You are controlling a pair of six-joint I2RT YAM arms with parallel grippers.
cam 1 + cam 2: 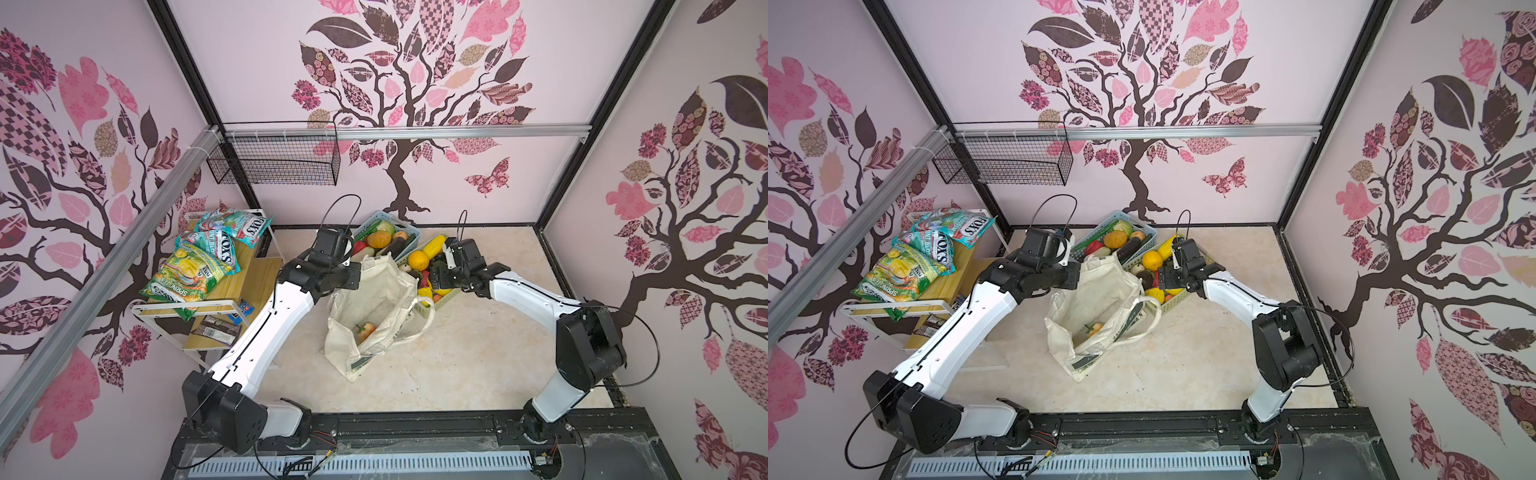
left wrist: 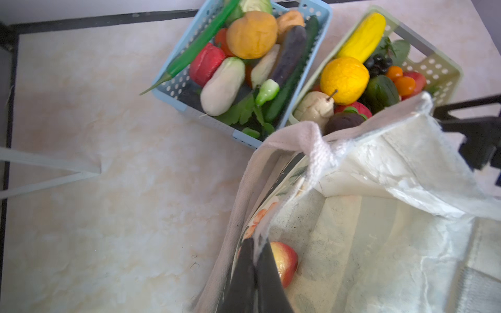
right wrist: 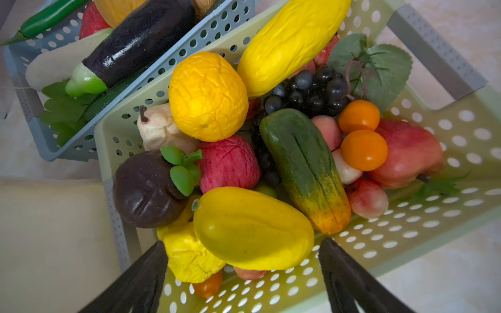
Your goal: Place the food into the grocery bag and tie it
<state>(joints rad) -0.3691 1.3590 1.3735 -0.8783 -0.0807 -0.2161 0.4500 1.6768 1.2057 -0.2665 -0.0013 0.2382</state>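
Note:
The cream grocery bag (image 1: 374, 299) (image 1: 1096, 297) stands open in the middle of the table, with one red-yellow fruit (image 1: 365, 330) (image 2: 286, 260) at its bottom. My left gripper (image 2: 257, 244) is shut on the bag's left rim, pinching the fabric. More food fills a light blue basket (image 1: 376, 218) (image 2: 325, 16) and a pale green basket (image 3: 406, 230) behind the bag. My right gripper (image 3: 243, 242) hangs open over the green basket. Its fingers (image 3: 151, 268) stand on either side of a smooth yellow fruit (image 3: 252, 216) without closing on it.
A wooden shelf rack (image 1: 249, 282) with green and teal snack packets (image 1: 187, 274) stands at the left. A black wire basket (image 1: 278, 160) hangs on the back wall. The bag's strap (image 1: 419, 328) loops out to the right over the table.

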